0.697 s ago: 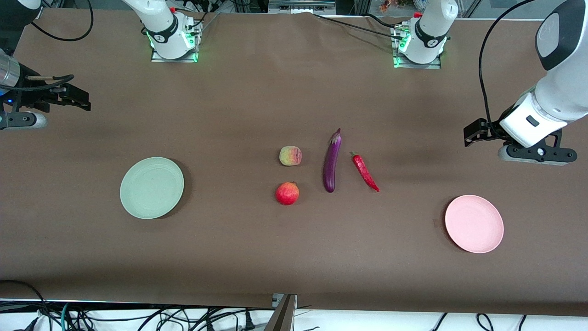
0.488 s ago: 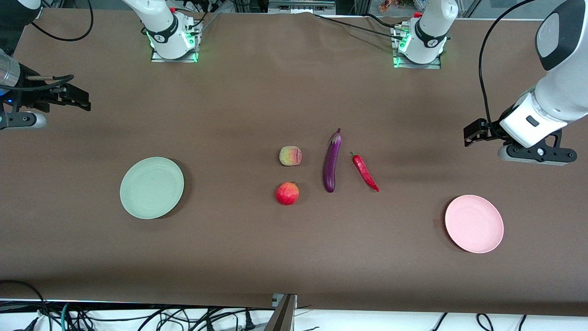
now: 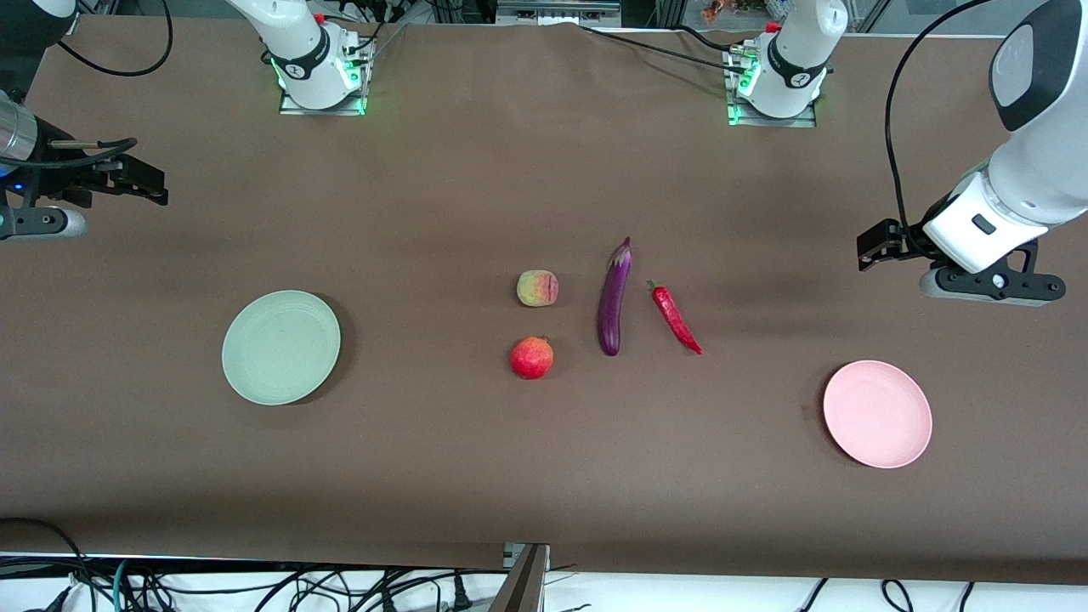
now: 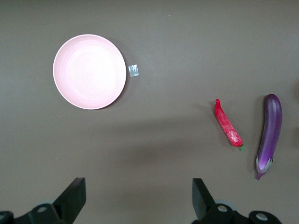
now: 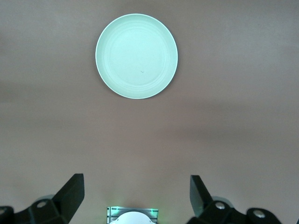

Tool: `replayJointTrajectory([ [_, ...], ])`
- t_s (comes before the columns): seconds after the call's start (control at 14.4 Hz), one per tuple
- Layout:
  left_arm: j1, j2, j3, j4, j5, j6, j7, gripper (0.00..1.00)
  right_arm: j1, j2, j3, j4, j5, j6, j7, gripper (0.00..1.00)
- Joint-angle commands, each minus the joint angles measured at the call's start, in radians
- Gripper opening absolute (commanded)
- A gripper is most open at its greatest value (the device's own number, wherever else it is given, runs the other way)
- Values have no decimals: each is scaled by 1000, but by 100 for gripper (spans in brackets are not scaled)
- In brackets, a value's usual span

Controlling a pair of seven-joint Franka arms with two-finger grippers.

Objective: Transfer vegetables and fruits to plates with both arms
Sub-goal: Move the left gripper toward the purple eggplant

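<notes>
A peach-like fruit (image 3: 537,288) and a red pomegranate-like fruit (image 3: 531,357) lie mid-table. Beside them, toward the left arm's end, lie the purple eggplant (image 3: 614,297) and red chili (image 3: 676,318). The green plate (image 3: 280,347) is toward the right arm's end and the pink plate (image 3: 877,414) toward the left arm's end; both are empty. My left gripper (image 3: 877,243) hangs open and empty high over the table above the pink plate's end. Its wrist view (image 4: 138,200) shows the pink plate (image 4: 89,71), chili (image 4: 227,124) and eggplant (image 4: 270,133). My right gripper (image 3: 143,179) is open, empty (image 5: 135,198), high over the table; the green plate (image 5: 136,55) shows below.
The arm bases with green lights stand at the table's back edge, the right arm's (image 3: 323,81) and the left arm's (image 3: 773,85). A small scrap of tape (image 4: 133,70) lies beside the pink plate. Cables hang below the table's front edge (image 3: 527,557).
The left arm's hand has shifted very slightly. The right arm, the fruits, the vegetables and the plates have not moved.
</notes>
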Motion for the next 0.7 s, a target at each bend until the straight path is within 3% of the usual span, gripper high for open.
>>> replayJointTrajectory([
  [0.0,-12,22,-6,21,13,-25,5,100,-11,8,5,20,17,-5,-10,100],
  [0.42,-19,43,-13,21,0,-66,11,100,-11,10,5,22,17,-5,-10,100],
  [0.63,-87,50,-15,13,-3,-68,-4,100,-11,14,5,22,15,-5,-11,100],
])
